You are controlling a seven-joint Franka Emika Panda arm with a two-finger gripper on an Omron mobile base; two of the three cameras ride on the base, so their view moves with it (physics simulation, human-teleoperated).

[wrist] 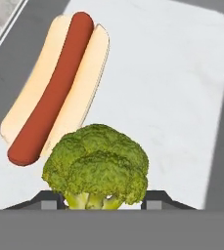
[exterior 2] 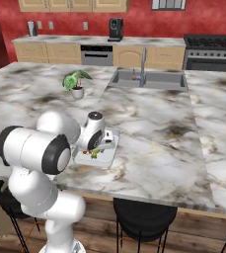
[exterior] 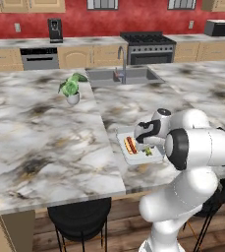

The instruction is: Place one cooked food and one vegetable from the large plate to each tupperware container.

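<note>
A red-walled kitchen with a marble island counter (exterior: 45, 133). Near its front edge I see a whitish tray (exterior: 136, 156) holding a hot dog (wrist: 55, 88). My gripper (wrist: 103, 202) hangs just over the tray, its fingers pinching a broccoli floret (wrist: 98, 166) beside the hot dog; whether the floret touches the tray, I cannot tell

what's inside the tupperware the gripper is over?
Inside the tupperware container: a hot dog lying on its floor, and a broccoli floret between the fingertips of the gripper. The floor under the broccoli is covered, so contact there cannot be judged.
</note>
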